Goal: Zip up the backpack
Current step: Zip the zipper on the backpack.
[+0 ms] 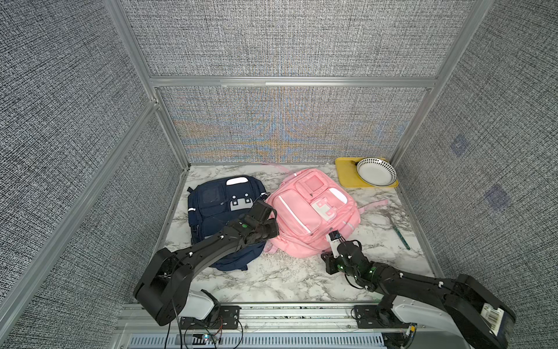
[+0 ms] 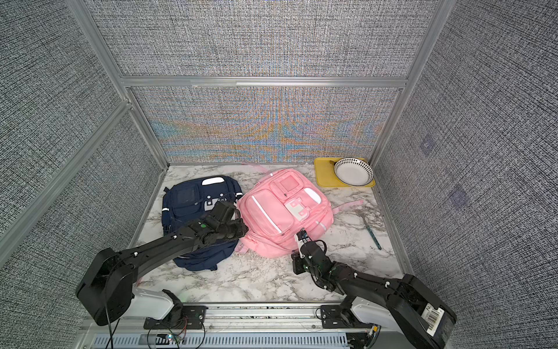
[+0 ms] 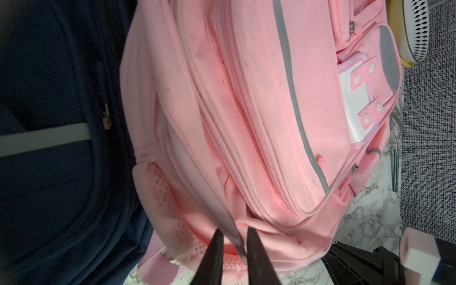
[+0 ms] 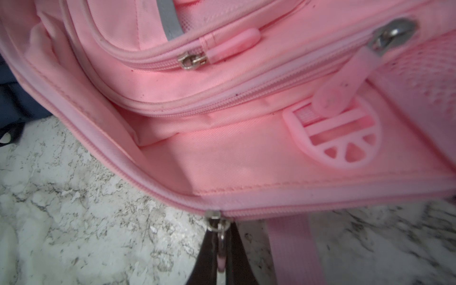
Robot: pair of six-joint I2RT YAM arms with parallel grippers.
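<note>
Pink fabric backpack (image 1: 311,211): centre of both top views, flat on marble tabletop (image 1: 271,278). Right gripper (image 4: 220,238) clenched on silver zipper pull (image 4: 218,225), lower centre of frame; open track runs upper-left from it. Right arm nearer. Left gripper (image 3: 234,237) straddles flap edge (image 3: 228,219), jaws slightly parted; pinch undeterminable.

Two black robot arms reach forward from the near edge, shown in both top views, each forearm angled inward toward the middle. The left arm (image 1: 211,246) stretches long and low, its wrist (image 1: 259,222) bent downward, and the left gripper (image 3: 234,238) shows two dark tapered fingers standing slightly apart. The right arm (image 1: 419,279) lies lower, and the right gripper (image 4: 223,259) is pinched closed on a zipper pull (image 4: 222,240).
</note>
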